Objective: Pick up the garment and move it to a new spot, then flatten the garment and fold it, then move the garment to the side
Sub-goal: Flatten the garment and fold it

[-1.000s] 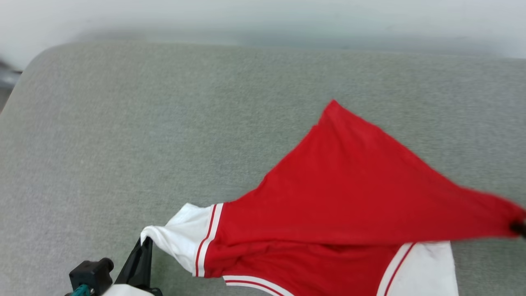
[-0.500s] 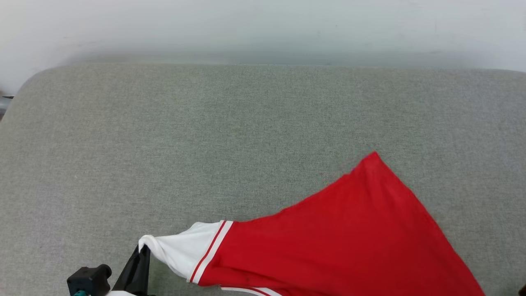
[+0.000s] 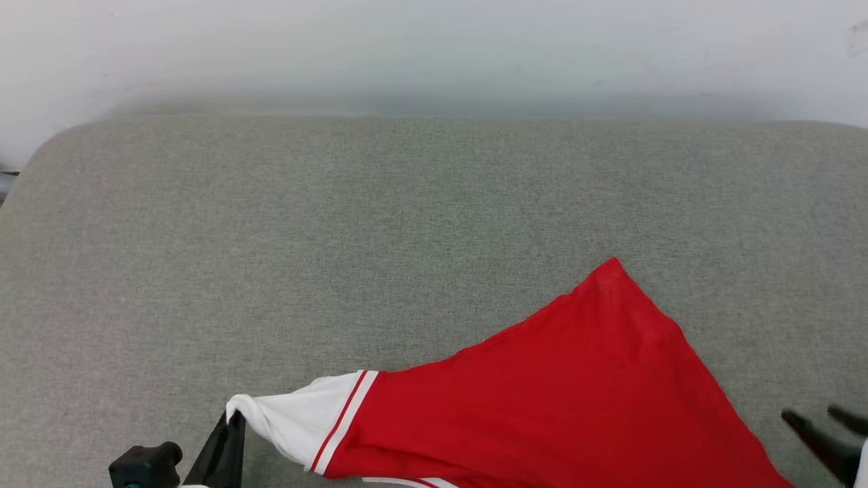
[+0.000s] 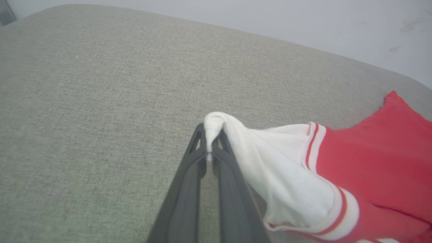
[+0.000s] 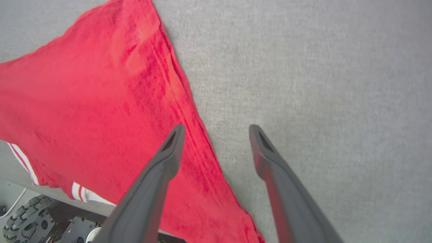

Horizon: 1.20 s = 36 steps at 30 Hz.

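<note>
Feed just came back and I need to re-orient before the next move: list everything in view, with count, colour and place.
garment: one, red with a white, red-striped sleeve; spread on the near right part of the padded surface, sleeve drawn out to the left.
padded surface: one, grey-green fabric; under the garment, rounded far-left corner.
wall: one, white; behind the surface.
wheeled base: one, dark grey; below the surface's near edge in the right wrist view.
left end effector: one, dark; shut on the tip of the garment's white sleeve.
right end effector: one, dark; open, by the garment's right edge, holding nothing.
</note>
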### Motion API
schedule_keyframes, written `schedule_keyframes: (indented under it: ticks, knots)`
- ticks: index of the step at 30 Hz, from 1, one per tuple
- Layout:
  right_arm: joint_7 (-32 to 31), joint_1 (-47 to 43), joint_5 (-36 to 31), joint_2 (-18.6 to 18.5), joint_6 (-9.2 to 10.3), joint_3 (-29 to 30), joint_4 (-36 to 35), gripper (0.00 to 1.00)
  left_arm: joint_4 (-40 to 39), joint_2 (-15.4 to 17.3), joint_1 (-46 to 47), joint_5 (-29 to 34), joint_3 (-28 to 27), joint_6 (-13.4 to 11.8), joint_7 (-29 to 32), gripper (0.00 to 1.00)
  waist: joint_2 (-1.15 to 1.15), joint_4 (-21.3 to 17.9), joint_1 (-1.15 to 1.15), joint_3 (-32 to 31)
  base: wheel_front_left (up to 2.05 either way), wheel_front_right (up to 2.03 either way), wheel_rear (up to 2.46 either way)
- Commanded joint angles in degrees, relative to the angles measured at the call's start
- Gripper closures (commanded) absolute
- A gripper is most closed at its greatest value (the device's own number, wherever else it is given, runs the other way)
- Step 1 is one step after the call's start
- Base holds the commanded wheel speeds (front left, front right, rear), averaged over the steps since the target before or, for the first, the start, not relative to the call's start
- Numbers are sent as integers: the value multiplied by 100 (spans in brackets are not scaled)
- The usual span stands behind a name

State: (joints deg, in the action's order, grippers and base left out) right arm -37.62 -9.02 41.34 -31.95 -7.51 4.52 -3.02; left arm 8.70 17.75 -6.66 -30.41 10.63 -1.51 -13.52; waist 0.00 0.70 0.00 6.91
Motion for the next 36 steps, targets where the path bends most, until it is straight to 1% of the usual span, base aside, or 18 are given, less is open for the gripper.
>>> schedule_keyframes:
  ticks: [1, 6, 10, 12, 19, 24, 31, 36]
  knots:
    - [77, 251, -22, -40, 4, -4, -189, 0, -41, 35, -1, 19, 7, -5, 0, 100, 0, 18, 0, 18, 0, 0, 0]
    - [18, 1084, -150, -187, 4, -195, -609, 0, -107, 42, 132, 57, 58, -8, 11, 100, 0, 85, 0, 158, 0, 0, 0]
    - [-300, 1915, -283, -268, 4, -639, -731, 0, -159, 24, 272, 80, 119, 22, 10, 100, 0, 187, 0, 335, 0, 0, 0]
    - [-545, 2337, -358, -310, 4, -928, -663, 0, -180, 9, 351, 98, 139, 32, 4, 100, 0, 244, 0, 432, 0, 0, 0]
    - [-1469, 3671, -460, -409, 5, -1964, 105, 0, -214, -76, 657, 152, 273, 85, -28, 100, 0, 465, 0, 752, 0, 0, 0]
    - [-1910, 4325, -529, -411, 5, -2521, 669, 0, -189, -146, 911, 196, 344, 142, -61, 100, 0, 645, 0, 1004, 0, 0, 0]
    - [-2108, 4970, -611, -296, 5, -3061, 1317, 0, -143, -269, 1211, 247, 436, 220, -102, 100, 0, 855, 0, 1361, 0, 0, 0]
    - [-2189, 5115, -610, -369, 5, -3486, 1609, 0, -91, -317, 1323, 249, 425, 256, -137, 100, 0, 925, 0, 1532, 0, 0, 0]
